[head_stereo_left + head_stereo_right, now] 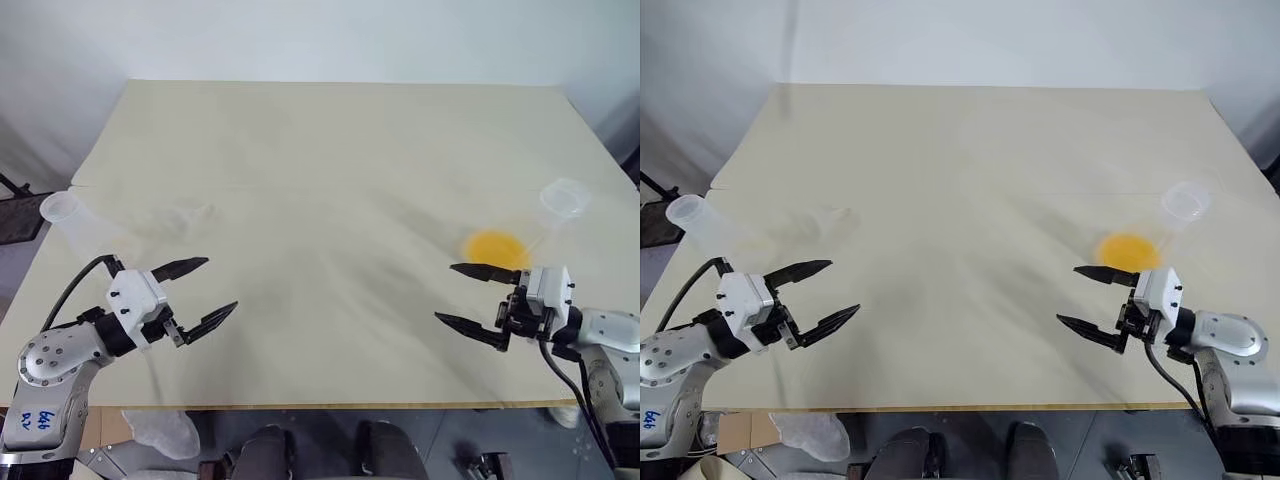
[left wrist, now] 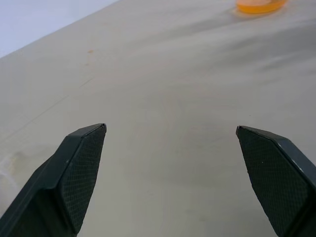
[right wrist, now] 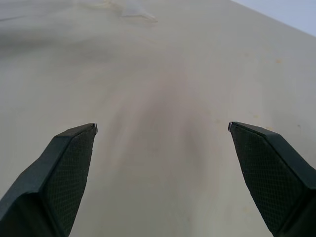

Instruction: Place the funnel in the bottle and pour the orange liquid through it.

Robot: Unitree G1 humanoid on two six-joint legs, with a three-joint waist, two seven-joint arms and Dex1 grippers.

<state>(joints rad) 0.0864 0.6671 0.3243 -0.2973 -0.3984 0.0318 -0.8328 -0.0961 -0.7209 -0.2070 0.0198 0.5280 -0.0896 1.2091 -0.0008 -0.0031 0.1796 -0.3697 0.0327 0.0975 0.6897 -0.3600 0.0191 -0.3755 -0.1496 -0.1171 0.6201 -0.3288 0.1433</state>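
An empty clear bottle (image 1: 75, 222) stands at the table's left edge, its pale rim toward the edge. A second flask like it (image 1: 552, 212) stands at the right, with the orange liquid (image 1: 495, 247) covering its base. The funnel (image 1: 193, 214) is a faint clear shape on the table, right of the empty bottle; it appears again in the right wrist view (image 3: 134, 10). My left gripper (image 1: 221, 284) hovers open near the front left, nearer me than the funnel. My right gripper (image 1: 444, 292) is open at the front right, just in front of the orange liquid (image 2: 259, 5). Neither holds anything.
The cream table (image 1: 330, 160) stretches bare between and beyond the two grippers. Its front edge (image 1: 320, 406) runs just below both arms. Crumpled clear plastic (image 1: 165, 432) lies on the floor below the front left corner.
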